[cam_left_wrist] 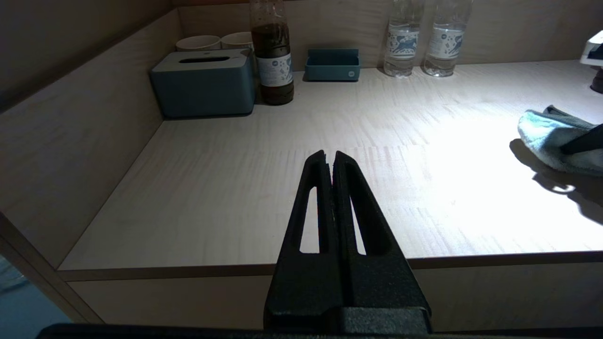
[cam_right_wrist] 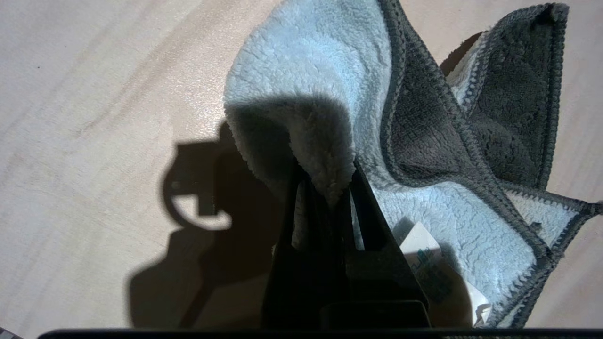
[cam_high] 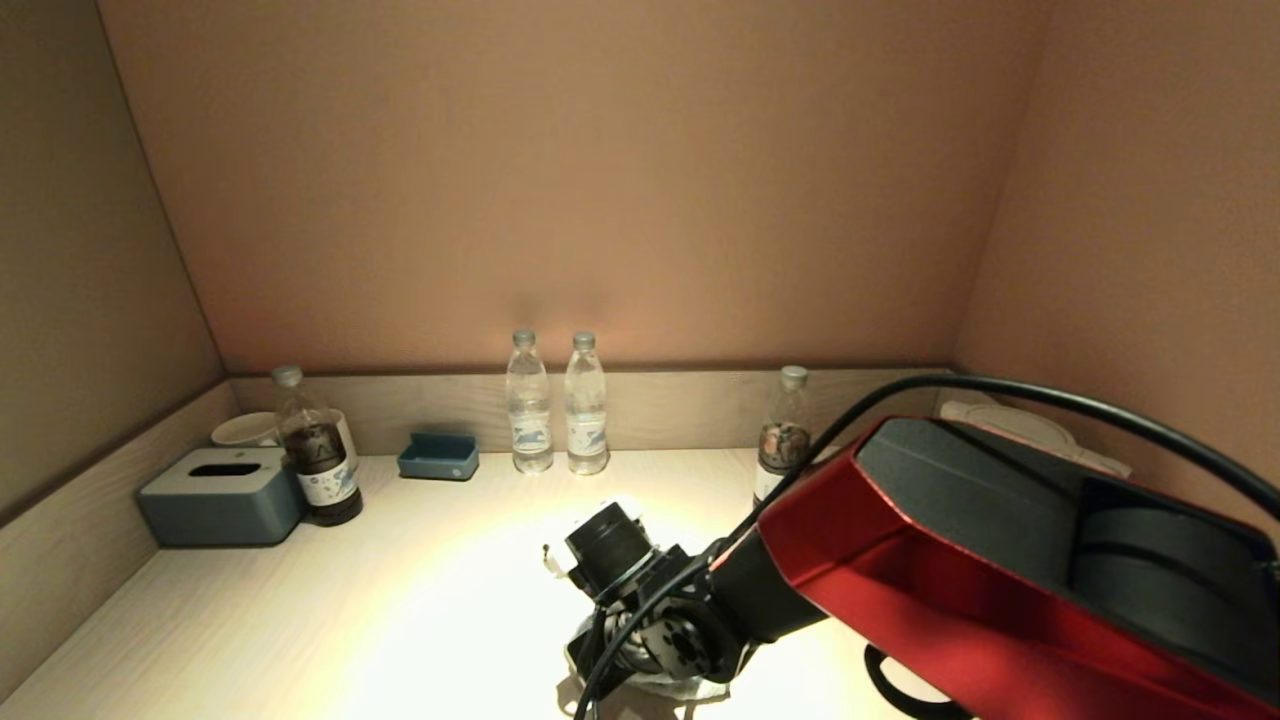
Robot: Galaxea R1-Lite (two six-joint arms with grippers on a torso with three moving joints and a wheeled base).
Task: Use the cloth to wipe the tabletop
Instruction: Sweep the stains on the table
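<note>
We are pinching a fold of the microfiber cloth point(cam_right_wrist: 330, 94) at lower centre with the right gripper point(cam_right_wrist: 325, 188), the left gripper point(cam_left_wrist: 330, 157) pressed together idle, and this small bite is risking slipping during wiping.

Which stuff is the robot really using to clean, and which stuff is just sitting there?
Using:
- cloth, pinched in the right gripper
- tabletop, the thing to wipe

Just sitting there:
- tissue box
- dark bottle
- blue tray
- two water bottles at the back
- cups
- left gripper, shut and idle by the front edge
</note>
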